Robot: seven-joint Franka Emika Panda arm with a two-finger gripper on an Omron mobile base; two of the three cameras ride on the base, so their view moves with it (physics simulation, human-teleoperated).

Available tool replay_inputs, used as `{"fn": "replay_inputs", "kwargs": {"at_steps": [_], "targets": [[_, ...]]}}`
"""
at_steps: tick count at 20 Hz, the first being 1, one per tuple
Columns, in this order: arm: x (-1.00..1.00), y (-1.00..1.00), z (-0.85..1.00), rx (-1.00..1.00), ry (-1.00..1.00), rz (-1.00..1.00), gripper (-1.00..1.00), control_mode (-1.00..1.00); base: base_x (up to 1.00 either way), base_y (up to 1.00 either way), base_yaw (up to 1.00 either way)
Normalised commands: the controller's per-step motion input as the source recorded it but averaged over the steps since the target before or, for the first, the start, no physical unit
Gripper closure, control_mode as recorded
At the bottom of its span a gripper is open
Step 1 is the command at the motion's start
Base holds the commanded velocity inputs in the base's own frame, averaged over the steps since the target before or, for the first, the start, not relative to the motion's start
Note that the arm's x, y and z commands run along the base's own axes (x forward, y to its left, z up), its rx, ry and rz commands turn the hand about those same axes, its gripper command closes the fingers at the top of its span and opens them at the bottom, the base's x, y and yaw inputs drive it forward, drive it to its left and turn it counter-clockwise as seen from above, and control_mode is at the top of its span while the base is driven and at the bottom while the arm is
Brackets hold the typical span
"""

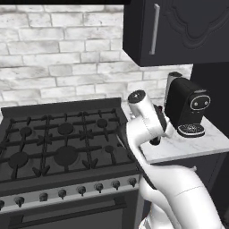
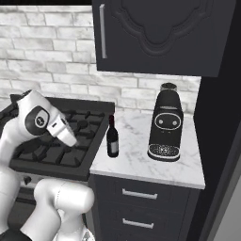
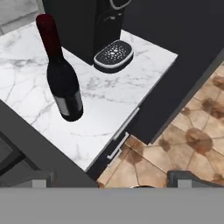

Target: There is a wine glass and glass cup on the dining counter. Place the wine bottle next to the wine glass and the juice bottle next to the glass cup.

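Our gripper point(image 3: 111, 181) has its jaws spread wide and holds nothing. The wine bottle point(image 3: 61, 74) stands upright ahead of it, up and left in the hand view, on the small marble worktop point(image 2: 141, 160) near the stove point(image 2: 70, 141) edge. Beyond it stands the coffee machine point(image 2: 165, 126). We can read no writing on the label.

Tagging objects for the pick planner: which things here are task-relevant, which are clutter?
Task things:
- wine bottle, upright on the small marble worktop
- gripper, open, holding nothing

Just there:
- coffee machine
- stove
- wall cabinet
- drawers
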Motion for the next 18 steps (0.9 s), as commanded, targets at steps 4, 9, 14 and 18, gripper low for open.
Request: {"fn": "replay_inputs", "kwargs": {"at_steps": [4,9,14,18], "targets": [[0.08,-0.04,0.00,-0.26,-0.29,-0.11,-1.00,-1.00,0.00,0.00,0.00],[0.00,-0.13,0.03,-0.13,-0.08,-0.01,-1.00,-1.00,0.00,0.00,0.00],[0.01,-0.13,0.09,-0.09,-0.05,0.00,-1.00,-1.00,0.00,0.00,0.00],[0.03,-0.05,0.18,-0.05,0.00,0.00,-1.00,-1.00,0.00,0.00,0.00]]}}
